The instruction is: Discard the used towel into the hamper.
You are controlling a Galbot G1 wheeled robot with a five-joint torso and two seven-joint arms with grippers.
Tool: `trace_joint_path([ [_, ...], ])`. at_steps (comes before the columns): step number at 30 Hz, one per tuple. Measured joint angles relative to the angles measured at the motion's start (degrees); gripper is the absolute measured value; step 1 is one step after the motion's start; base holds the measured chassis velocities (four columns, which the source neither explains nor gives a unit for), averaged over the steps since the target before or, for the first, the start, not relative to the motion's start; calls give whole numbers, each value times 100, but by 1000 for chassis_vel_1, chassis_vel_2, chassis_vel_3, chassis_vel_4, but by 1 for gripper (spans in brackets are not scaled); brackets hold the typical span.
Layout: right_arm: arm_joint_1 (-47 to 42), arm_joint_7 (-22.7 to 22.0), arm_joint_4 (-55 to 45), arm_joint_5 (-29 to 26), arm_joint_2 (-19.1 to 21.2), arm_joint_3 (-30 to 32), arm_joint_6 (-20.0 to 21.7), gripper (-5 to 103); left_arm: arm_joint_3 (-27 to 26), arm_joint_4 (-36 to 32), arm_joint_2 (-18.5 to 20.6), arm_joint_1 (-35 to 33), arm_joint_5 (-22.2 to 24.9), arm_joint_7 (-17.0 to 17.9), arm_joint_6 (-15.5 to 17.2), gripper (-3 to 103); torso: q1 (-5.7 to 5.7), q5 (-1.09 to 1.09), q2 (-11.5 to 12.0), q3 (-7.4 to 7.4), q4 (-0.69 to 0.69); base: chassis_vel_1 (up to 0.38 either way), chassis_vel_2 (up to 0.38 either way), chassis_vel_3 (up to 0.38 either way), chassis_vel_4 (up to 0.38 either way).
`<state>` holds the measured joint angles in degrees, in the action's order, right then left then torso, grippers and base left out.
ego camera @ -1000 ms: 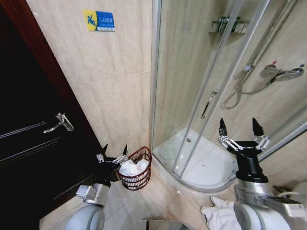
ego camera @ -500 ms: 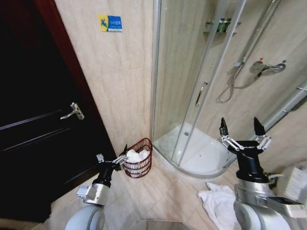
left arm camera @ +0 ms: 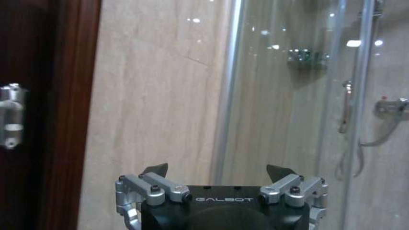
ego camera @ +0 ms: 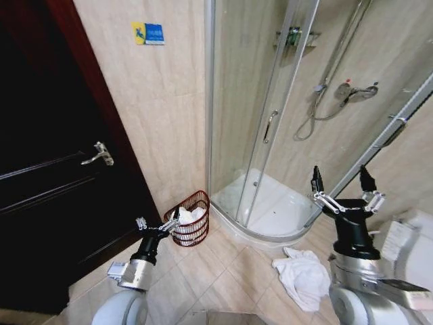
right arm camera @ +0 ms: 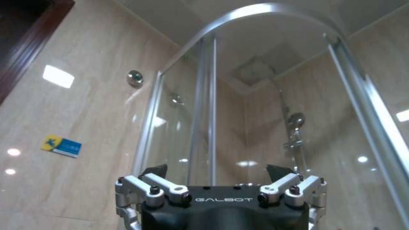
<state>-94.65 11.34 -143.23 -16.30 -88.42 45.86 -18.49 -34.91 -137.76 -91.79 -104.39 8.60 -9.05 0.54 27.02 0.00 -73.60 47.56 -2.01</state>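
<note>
Hamper (ego camera: 189, 227) holding towels, GALBOT-marked left hand (left arm camera: 217, 176)

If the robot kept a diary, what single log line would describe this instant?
left end effector: open, empty, beside hamper | right end effector: open, empty, raised | hamper: holds white towel | floor: white towel by shower

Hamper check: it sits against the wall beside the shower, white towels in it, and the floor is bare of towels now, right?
Not quite. The hamper does hold white cloth by the shower, but the head view shows a white towel lying on the floor.
</note>
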Motion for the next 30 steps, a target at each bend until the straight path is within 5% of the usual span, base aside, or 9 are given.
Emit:
trace_joint_path([
  [30,-112,-17,0,4,-68,-20,-75,100,0,0,1,-1,0,0,0,100,-4,-1,-3,-2,0,-56,-64,-63,-57],
])
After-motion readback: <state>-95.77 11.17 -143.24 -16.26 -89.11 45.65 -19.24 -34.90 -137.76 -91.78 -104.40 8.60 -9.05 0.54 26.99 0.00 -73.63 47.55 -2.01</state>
